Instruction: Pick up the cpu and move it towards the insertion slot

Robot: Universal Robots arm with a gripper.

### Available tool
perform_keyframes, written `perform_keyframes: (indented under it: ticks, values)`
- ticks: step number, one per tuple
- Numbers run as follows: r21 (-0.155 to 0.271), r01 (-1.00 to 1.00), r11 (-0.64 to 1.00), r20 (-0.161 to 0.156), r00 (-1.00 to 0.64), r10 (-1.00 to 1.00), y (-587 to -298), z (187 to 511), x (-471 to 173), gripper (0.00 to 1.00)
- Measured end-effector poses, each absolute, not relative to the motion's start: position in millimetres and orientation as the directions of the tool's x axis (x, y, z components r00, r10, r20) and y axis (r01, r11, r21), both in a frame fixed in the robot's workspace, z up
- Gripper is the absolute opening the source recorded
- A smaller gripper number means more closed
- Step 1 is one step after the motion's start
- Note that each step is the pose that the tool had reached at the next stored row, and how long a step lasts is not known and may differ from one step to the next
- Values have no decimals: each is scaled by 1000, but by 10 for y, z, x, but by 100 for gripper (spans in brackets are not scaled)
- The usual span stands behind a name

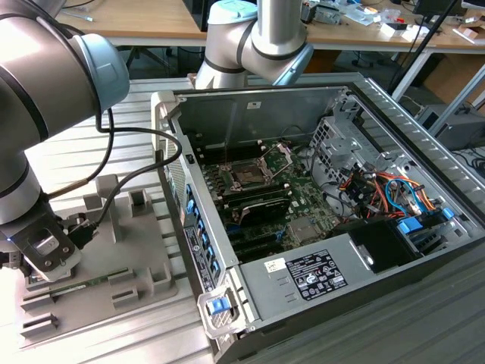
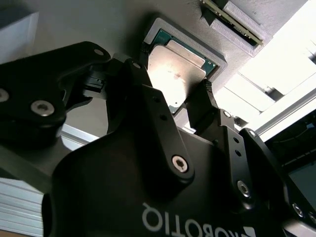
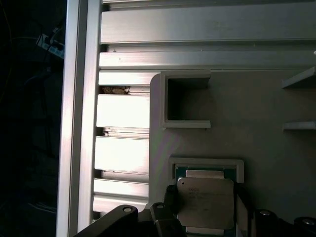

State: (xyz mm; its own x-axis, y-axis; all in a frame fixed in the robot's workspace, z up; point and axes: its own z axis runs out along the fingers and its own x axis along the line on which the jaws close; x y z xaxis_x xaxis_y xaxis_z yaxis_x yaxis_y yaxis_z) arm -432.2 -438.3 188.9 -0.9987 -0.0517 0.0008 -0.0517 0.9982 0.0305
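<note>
The cpu lies flat in its square recess, near one edge of the grey tray. My gripper straddles it; I cannot tell whether it is clamped on it. A memory stick sits in a neighbouring tray slot. The insertion slot is well apart, inside the computer case.

Lab: opened computer case, cluttered wooden benches (aluminium-profile table)
</note>
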Motion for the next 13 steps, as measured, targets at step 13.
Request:
perform_keyframes:
  ticks: [13]
  values:
    - [31,-52,998,1,-999,-52,-4383,1888,-4323,55]
